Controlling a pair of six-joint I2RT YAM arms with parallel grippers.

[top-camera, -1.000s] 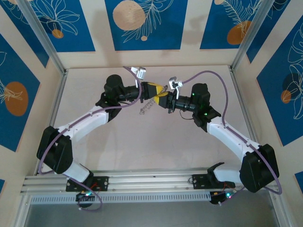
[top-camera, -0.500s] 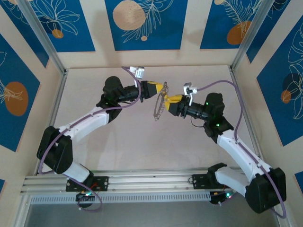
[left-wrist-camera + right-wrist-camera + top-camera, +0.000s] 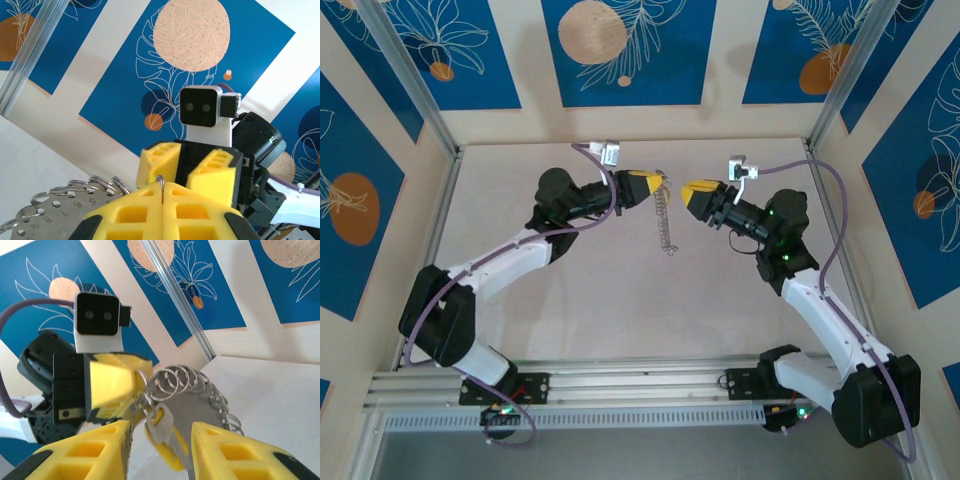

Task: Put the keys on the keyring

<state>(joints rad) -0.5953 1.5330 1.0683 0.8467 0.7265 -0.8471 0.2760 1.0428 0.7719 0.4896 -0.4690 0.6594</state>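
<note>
Compared with one second ago, the right gripper is now standing further to the right, well apart from the left gripper, where before the two were almost meeting over the keyring. Its yellow jaws are standing apart and are holding nothing. The left gripper is pressing its jaws together on the thin wire at the top edge of the keyring, and the keyring is hanging straight down from it above the table, in the gap between the two grippers. In the right wrist view a small pale key is hanging on the small loops of the keyring, just beside the left fingers. Both grippers are pointing toward each other.
</note>
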